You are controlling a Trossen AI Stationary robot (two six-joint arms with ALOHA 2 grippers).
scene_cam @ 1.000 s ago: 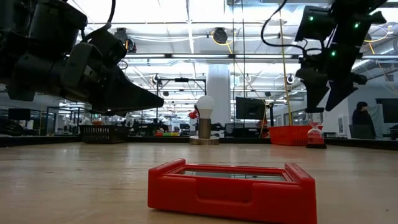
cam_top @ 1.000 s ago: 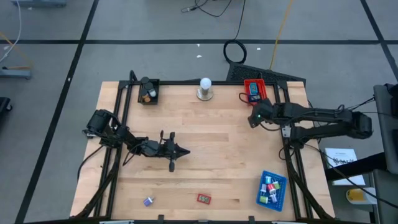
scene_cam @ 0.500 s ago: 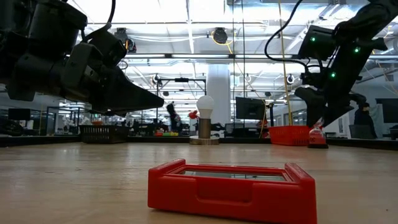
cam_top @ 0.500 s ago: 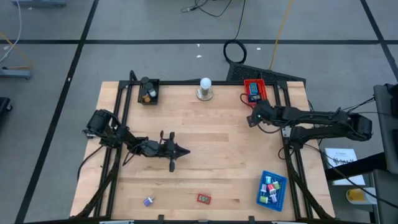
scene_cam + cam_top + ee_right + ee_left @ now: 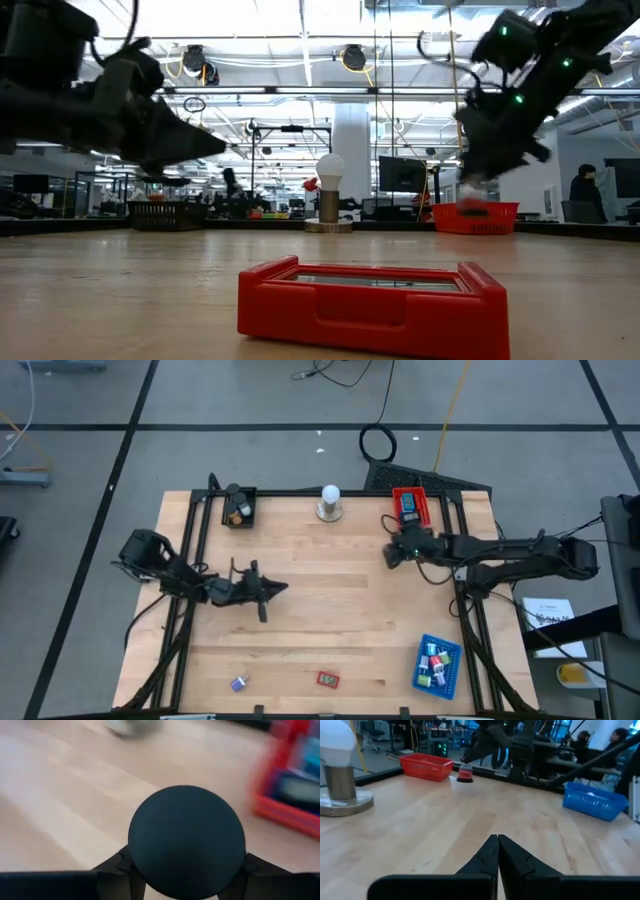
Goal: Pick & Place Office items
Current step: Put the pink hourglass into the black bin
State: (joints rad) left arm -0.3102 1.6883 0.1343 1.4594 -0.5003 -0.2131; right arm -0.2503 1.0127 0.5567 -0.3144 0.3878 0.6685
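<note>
My right gripper point(image 5: 392, 553) hangs at the far right of the table, just ahead of the red tray point(image 5: 409, 505), and is shut on a small office item. In the right wrist view that item shows a round black top point(image 5: 186, 840). The left wrist view shows its red lower part point(image 5: 465, 772). My left gripper point(image 5: 283, 588) is shut, holds nothing, and floats level above the left half of the table. A flat red piece point(image 5: 328, 679) and a small purple piece point(image 5: 239, 683) lie near the front edge. My right gripper holds the item between its two fingers point(image 5: 112, 865), which stand at opposite sides of the round black top's rim point(image 5: 134, 851). The fingers slant down onto it from the table's right side. The item stands upright; whether its foot is off the table cannot be told.
A blue tray point(image 5: 437, 666) with several coloured pieces sits at the front right. A black tray point(image 5: 238, 506) stands at the far left. A white ball on a round grey base point(image 5: 329, 503) stands at the far middle. Bare wood lies between the arms.
My right gripper has tipped downward, closed its fingers around the black-topped item and moved a little toward the table's left edge, the item going with it. My left gripper, still shut, has drawn back toward the left edge.
</note>
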